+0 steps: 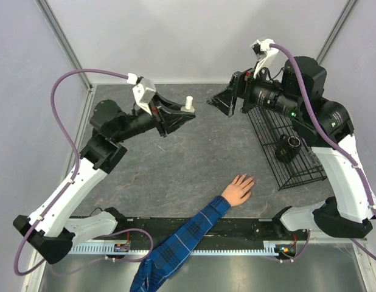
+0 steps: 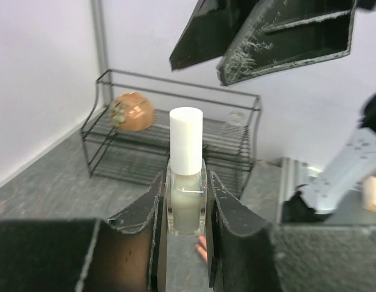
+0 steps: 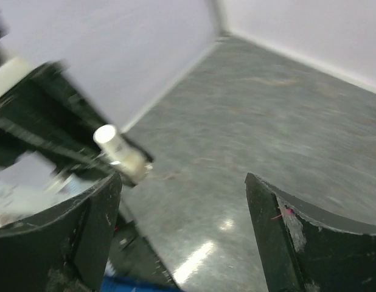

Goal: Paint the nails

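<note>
The left gripper (image 1: 183,115) clamps the polish bottle (image 2: 187,207) upright at upper centre of the top view, presumably so the wide-open right gripper (image 1: 226,102) facing it can take the white cap (image 2: 186,140); the nails (image 1: 249,180) are on the hand (image 1: 239,189) resting flat on the desk (image 1: 176,164), lower centre.

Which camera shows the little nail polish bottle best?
The left wrist view: the nail polish bottle sits sharp and centred, pinched in the left end effector. The top view shows just its tiny white cap; the right wrist view shows it blurry.
</note>
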Available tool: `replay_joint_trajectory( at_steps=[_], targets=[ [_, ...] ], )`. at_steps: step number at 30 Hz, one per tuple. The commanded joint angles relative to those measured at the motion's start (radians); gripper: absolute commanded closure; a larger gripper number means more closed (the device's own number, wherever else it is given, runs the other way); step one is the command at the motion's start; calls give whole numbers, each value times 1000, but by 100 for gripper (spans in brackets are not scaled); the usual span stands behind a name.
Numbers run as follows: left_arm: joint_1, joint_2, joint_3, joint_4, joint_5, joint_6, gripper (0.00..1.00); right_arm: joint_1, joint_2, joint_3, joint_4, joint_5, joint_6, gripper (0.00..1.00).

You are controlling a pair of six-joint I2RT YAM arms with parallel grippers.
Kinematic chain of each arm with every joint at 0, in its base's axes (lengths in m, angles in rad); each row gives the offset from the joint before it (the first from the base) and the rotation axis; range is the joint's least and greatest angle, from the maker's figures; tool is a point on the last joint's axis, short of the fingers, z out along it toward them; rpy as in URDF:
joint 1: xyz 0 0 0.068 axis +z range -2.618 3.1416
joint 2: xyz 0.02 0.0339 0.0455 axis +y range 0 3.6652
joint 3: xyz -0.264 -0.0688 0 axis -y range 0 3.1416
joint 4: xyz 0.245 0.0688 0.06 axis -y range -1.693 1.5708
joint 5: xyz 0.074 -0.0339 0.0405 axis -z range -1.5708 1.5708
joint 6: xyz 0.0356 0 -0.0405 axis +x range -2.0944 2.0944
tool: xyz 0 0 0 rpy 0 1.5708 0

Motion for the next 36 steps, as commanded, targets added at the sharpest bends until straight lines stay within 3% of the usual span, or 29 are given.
replay_joint_trajectory(
  at_steps=[1,3,8,13,29,32,35,36],
  targets=[
    [65,-10,-6,166,348,-241,98,-46,20,-20,127,-555,24,14],
    [81,10,-6,205,432,-315,98,-50,24,-61,239,-718,87,21],
    [91,47,-13,300,532,-442,98,-54,-3,-176,529,-823,279,24],
    [92,55,-21,393,545,-505,98,-55,17,-184,546,-840,288,37],
    [92,108,7,482,557,-578,98,-55,18,-224,570,-846,282,50],
    [92,124,22,477,540,-579,98,-55,18,-225,567,-848,268,62],
    [92,133,40,447,494,-553,98,-55,15,-221,546,-814,241,78],
    [92,134,50,401,473,-511,98,-55,14,-221,525,-776,232,89]
  ],
)
